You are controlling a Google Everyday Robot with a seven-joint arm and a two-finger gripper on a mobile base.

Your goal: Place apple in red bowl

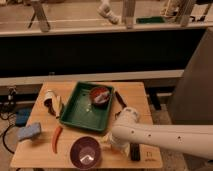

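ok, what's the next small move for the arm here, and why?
Probably a short move down. The gripper is low over the front of the table, beside the purple bowl; no apple shows, so it is likely underneath. The red bowl sits inside the green tray, whose wall must be cleared later.

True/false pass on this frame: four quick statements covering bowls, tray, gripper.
1. The red bowl sits in the green tray. True.
2. The purple bowl is in the tray. False: it stands on the table, in front of the tray.
3. The gripper hovers over the red bowl. False: it is down near the table's front, just right of the purple bowl.
4. The chili-shaped thing lies left of the purple bowl. True.
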